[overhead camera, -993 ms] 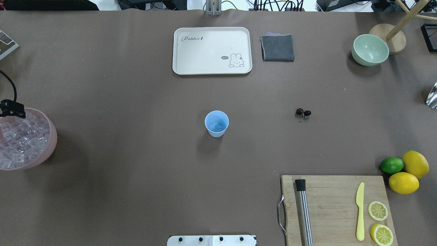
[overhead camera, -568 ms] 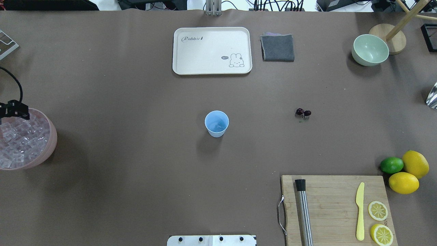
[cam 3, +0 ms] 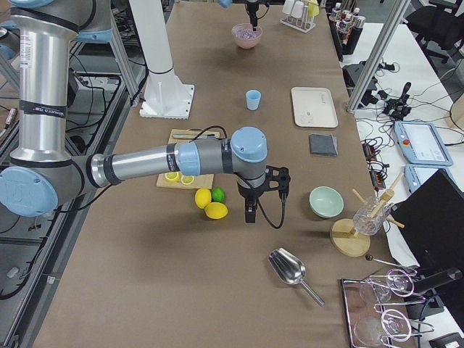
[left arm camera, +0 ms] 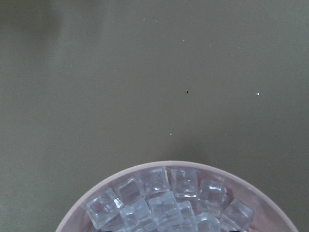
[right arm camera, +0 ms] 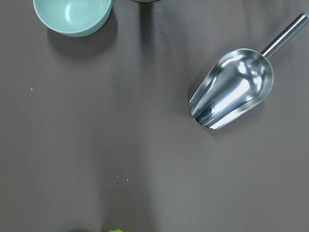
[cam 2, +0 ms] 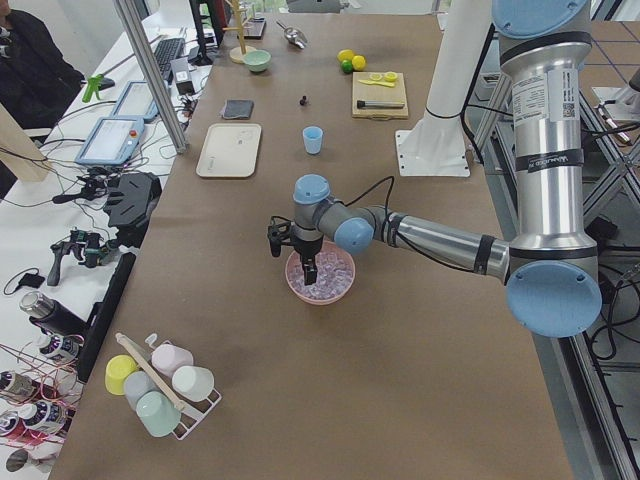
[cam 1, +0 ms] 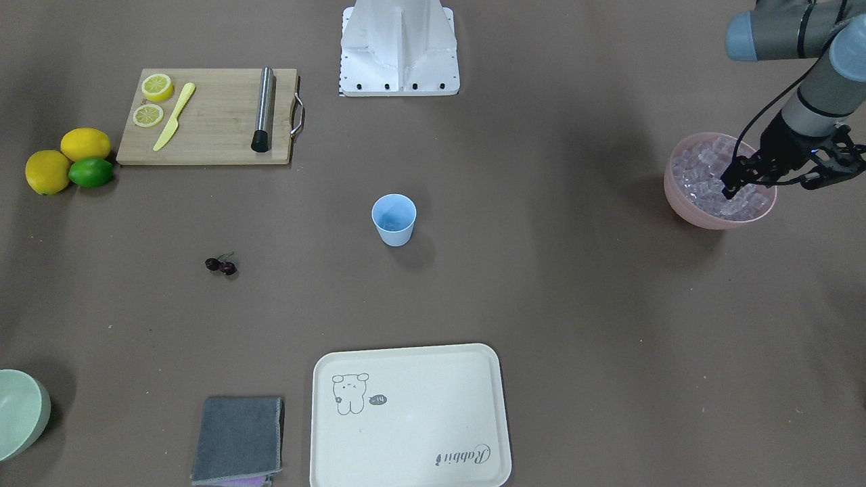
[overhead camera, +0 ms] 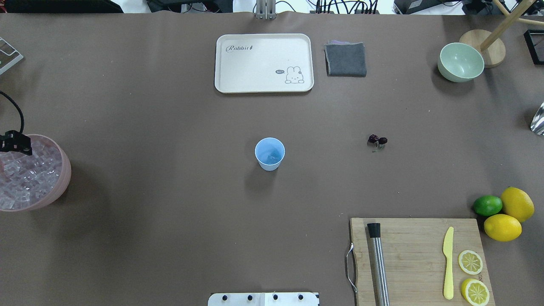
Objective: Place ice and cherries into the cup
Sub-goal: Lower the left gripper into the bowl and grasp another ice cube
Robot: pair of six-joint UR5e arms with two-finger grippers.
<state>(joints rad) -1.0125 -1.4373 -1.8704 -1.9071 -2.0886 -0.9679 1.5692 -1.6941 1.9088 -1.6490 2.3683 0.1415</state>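
The light blue cup point(overhead camera: 269, 153) stands upright mid-table, also in the front view point(cam 1: 393, 218). The dark cherries point(overhead camera: 378, 140) lie on the table to its right, clear of both arms. The ice point(cam 1: 703, 166) fills a pink bowl point(cam 1: 683, 203) at the table's left end. My left gripper point(cam 1: 731, 188) points down with its tips at the ice; it is open. My right gripper point(cam 3: 251, 215) hangs low over the table beside the lemons, far from the cherries, seen only from the side; it is open.
A cream tray point(overhead camera: 263, 63), a grey cloth point(overhead camera: 345, 58) and a pale green bowl point(overhead camera: 460, 62) sit along the far side. A cutting board point(overhead camera: 416, 255) holds a muddler, a knife and lemon slices. Lemons and a lime point(overhead camera: 488, 205) lie beside it. A metal scoop point(right arm camera: 234, 89) lies under the right wrist.
My left gripper has come down slightly at the ice bowl. The cup and cherries have not moved.
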